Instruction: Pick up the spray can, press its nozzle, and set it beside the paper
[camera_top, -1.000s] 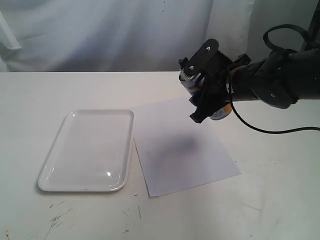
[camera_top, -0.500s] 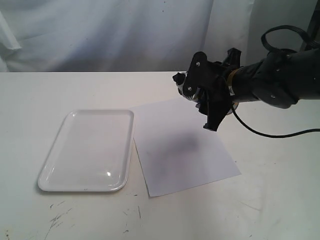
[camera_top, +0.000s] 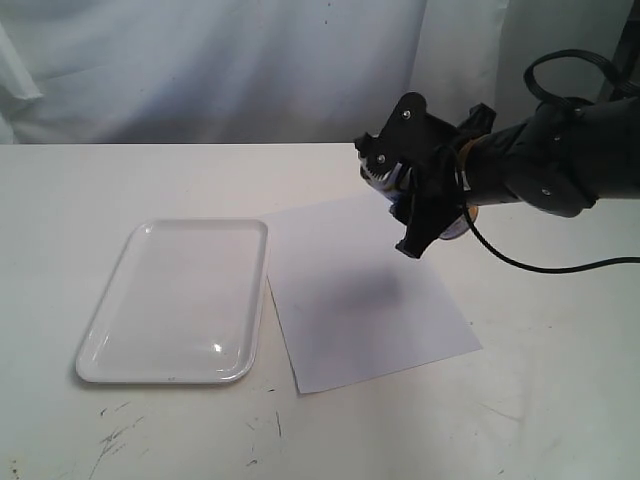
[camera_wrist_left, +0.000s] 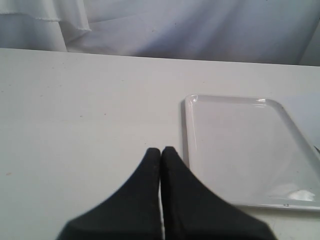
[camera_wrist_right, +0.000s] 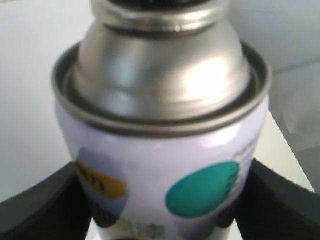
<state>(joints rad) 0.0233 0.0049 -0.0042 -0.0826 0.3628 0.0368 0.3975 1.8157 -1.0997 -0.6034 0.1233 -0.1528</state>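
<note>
Clenched on the spray can (camera_wrist_right: 160, 165): right gripper (camera_top: 405, 185), one dark finger (camera_wrist_right: 35, 210) on each side of the lower body. Judged light, stiff and thin-walled, with glossy paint, so probably slippery. Best taken on the straight wall below the silver shoulder, as here, leaving free the nozzle (camera_wrist_right: 145, 2), only a dark sliver at the picture's edge. Held in the air, tilted with the top toward about 10 o'clock, above the far part of the paper (camera_top: 350, 310), at about 1 o'clock from the sheet's middle. Below, only this sheet, thin and easy to shift if brushed. At 9 o'clock of the paper, just beside it, a white tray (camera_top: 92, 352), not to be confused with the sheet. At 3 o'clock, open table (camera_top: 550, 380), seemingly suitable for setting down. Left gripper (camera_wrist_left: 160, 156) pressed closed on nothing, near the tray's rim, out of the way. Farthest, a white curtain (camera_top: 200, 70).
</note>
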